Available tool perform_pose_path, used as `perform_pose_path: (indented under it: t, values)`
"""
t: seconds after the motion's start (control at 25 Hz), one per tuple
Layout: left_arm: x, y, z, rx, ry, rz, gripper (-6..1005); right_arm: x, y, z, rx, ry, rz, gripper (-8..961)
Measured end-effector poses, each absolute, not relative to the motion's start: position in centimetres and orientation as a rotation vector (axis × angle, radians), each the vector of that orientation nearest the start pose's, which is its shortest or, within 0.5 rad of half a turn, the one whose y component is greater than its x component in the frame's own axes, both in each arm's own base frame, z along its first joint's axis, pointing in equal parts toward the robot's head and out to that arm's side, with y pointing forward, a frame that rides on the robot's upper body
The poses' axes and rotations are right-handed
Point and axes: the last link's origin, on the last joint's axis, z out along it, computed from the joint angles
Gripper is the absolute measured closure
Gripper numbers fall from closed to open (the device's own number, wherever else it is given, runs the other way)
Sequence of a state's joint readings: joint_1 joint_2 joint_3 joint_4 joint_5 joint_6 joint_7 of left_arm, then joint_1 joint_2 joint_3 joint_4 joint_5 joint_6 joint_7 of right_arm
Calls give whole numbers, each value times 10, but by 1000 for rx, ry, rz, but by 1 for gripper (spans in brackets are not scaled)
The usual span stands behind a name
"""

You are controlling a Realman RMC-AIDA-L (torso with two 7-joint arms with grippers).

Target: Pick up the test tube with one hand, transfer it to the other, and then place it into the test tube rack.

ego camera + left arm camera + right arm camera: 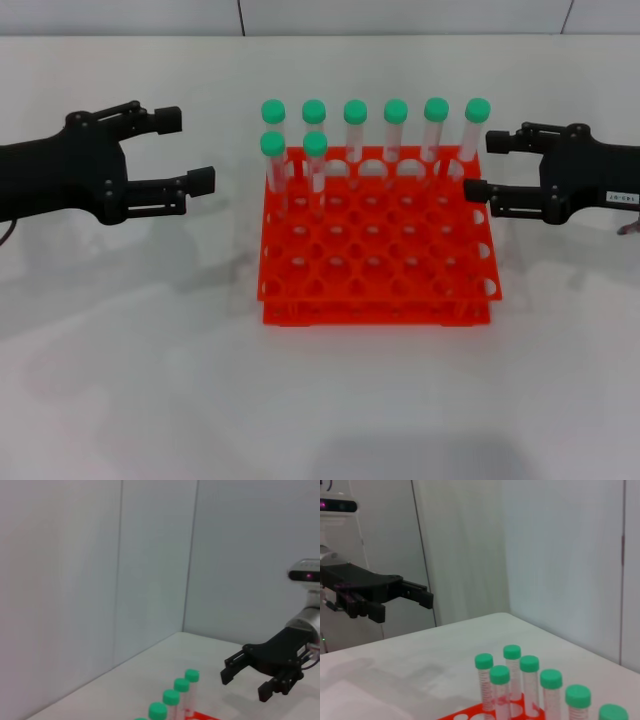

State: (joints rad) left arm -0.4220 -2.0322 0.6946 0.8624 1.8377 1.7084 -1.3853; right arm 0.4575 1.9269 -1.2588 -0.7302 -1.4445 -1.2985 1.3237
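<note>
We see a bright orange-red test tube rack (375,262) holding 8 clear test tubes (355,135) with green caps, on a plain white desk (150,380). Both pincers are black: the left pincer (190,150) unmarked, the right pincer (487,167) bearing a small white printed label (622,197).

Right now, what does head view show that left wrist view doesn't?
Only head view: the left gripper, open, left of the test tube rack; the whole rack; all eight green-capped tubes, six in the far row and two in the next.

Only left wrist view: the right arm's silver wrist and the wall corner behind the table.

Both: the right gripper, open and empty, and some of the tubes.
</note>
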Motion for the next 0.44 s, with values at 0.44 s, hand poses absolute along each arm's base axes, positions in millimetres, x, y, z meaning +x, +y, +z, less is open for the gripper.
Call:
perform_pose_path:
  t: [0.44]
  values:
    - [-262, 314, 64, -2662, -413, -808, 124, 241, 353, 17, -2675, 371, 691, 229]
